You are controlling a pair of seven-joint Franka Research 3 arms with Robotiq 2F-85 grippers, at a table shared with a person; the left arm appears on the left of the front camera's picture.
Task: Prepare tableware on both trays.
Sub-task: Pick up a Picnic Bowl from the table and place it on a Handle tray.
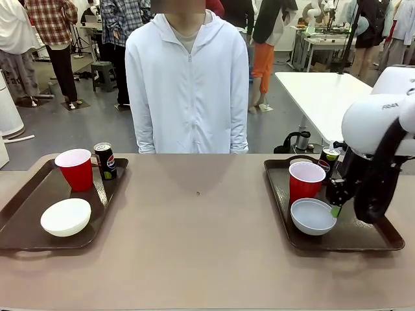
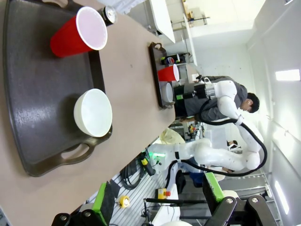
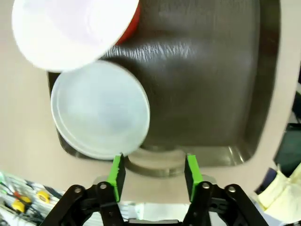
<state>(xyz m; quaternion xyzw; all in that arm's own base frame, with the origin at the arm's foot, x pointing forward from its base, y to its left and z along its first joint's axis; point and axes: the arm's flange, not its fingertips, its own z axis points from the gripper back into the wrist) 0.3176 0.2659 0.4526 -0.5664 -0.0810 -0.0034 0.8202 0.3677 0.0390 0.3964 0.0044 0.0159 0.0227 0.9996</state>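
Observation:
The left tray (image 1: 26, 207) holds a red cup (image 1: 76, 170), a dark can (image 1: 106, 161) and a whitish bowl (image 1: 66, 216). On the right tray (image 1: 363, 236) stand another red cup (image 1: 306, 181), a bowl (image 1: 313, 216) and a can (image 1: 329, 157). My right gripper (image 1: 337, 206) hangs just right of that bowl. In the right wrist view the right gripper (image 3: 154, 170) is open over the tray's handle end (image 3: 160, 162), with nothing between its pads; the bowl (image 3: 99, 109) lies beside its left pad. My left gripper (image 2: 157, 197) is open, raised off to the side of the left tray (image 2: 37, 94).
A person in a white hooded jacket (image 1: 187, 84) stands at the table's far side, hands out of sight. The bare tabletop (image 1: 194, 220) stretches between the two trays. A white table (image 1: 321, 91) and other people are farther back.

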